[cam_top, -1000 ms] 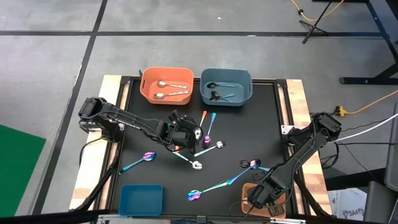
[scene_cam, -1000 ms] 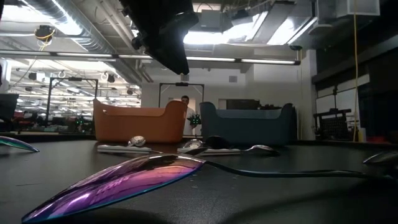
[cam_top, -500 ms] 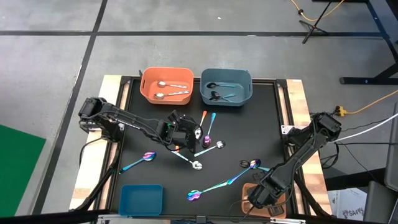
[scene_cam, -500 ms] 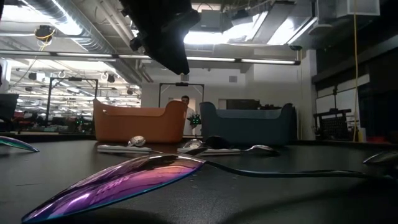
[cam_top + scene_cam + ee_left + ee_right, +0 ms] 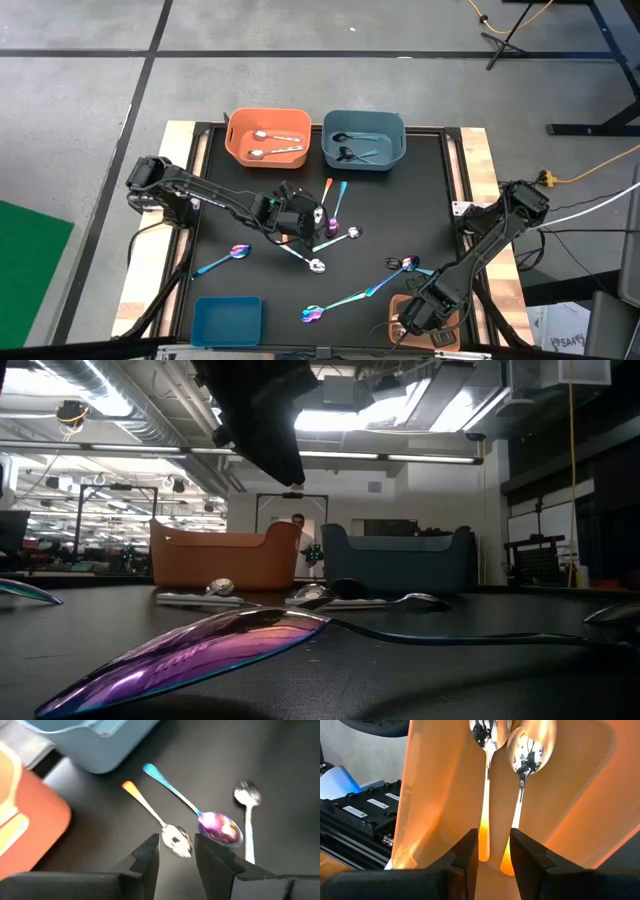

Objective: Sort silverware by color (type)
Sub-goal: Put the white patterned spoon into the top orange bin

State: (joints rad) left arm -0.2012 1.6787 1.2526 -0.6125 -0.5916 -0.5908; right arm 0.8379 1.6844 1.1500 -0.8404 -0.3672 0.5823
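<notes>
Nearest, at the table's front right: right gripper (image 5: 491, 837) released and empty, fingers parted over two orange-handled spoons (image 5: 487, 780) in a shallow orange tray (image 5: 440, 795). Mid-table: left gripper (image 5: 177, 842) also released, grasping nothing, poised above another orange-handled spoon (image 5: 155, 817) beside an iridescent spoon (image 5: 220, 827). Farthest: silver spoons (image 5: 275, 152) in the orange bin (image 5: 232, 140), black spoons (image 5: 355, 153) in the blue bin (image 5: 330, 145).
</notes>
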